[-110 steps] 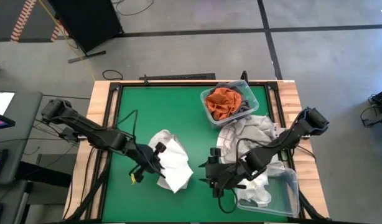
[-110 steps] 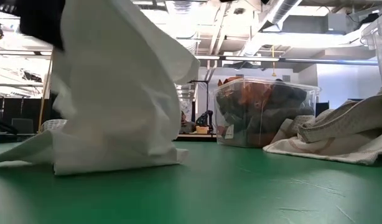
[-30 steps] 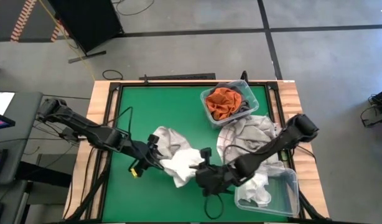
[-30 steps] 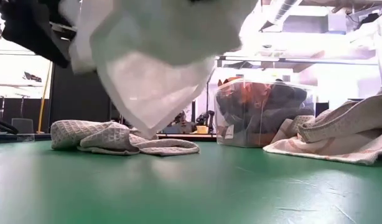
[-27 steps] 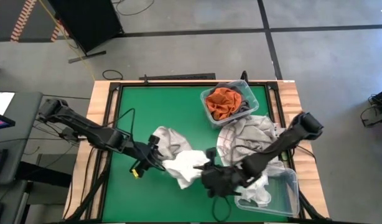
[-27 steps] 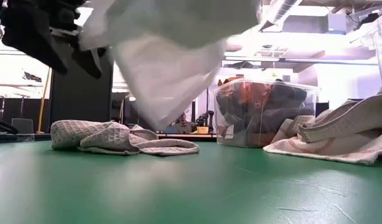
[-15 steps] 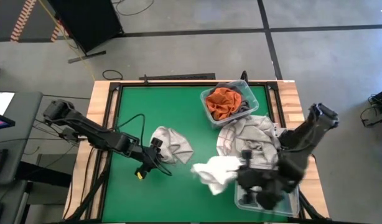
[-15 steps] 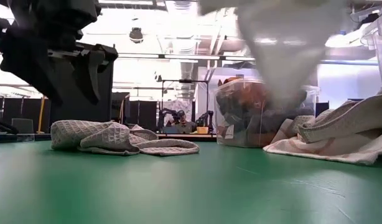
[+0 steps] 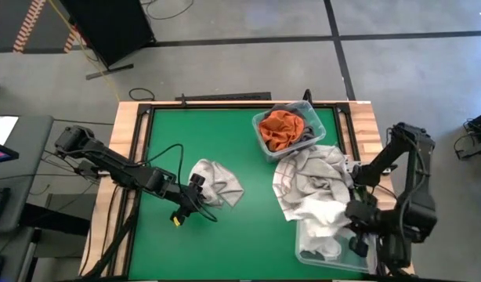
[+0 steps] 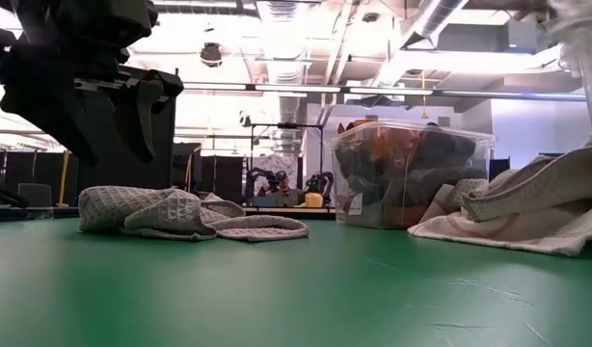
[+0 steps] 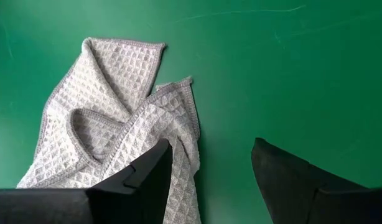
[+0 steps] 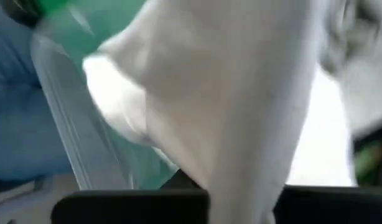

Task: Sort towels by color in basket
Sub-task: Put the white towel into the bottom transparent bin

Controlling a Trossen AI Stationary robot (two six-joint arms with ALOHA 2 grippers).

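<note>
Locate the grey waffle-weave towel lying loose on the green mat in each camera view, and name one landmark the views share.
High view: grey waffle-weave towel crumpled left of centre, just ahead of the left claw.
Low view: low heap at left, under the dark left claw.
Left wrist view: fills the left half, beside the open claw's fingers.
Right wrist view: not in it.
Shared landmark: the green mat; the clear bin of orange and dark towels shows in the high and low views.

The high view looks straight down on my whole green table (image 9: pixel 225 149) and both arms. The low view sits at table-top height, facing level across the table into the room. My left wrist view looks closely down on the grey waffle towel (image 11: pixel 116 143), also seen in the high and low views. My right wrist view is pressed against a white towel (image 12: pixel 228 93).
</note>
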